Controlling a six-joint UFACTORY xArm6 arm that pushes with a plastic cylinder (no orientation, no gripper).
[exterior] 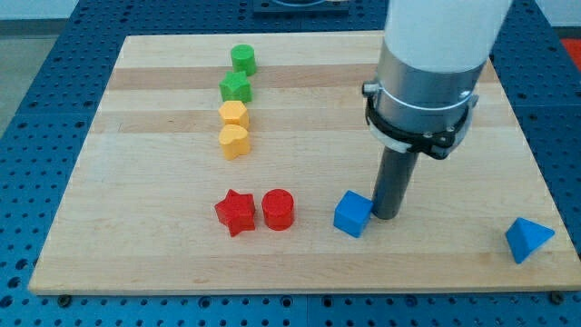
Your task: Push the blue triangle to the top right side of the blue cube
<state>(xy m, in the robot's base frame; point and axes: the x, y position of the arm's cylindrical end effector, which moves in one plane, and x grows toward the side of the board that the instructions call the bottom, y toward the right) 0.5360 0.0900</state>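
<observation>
The blue triangle (527, 240) lies near the board's bottom right corner. The blue cube (352, 214) sits at the bottom middle of the board. My tip (385, 216) is down on the board just right of the blue cube, touching or almost touching its right side. The blue triangle is far to the right of my tip and slightly lower in the view.
A red star (236, 213) and a red cylinder (279, 210) sit left of the blue cube. A column at the upper left holds a green cylinder (243, 60), a green star-like block (235, 88), a yellow hexagon (234, 113) and a yellow heart (234, 142). The wooden board (136, 182) lies on a blue perforated table.
</observation>
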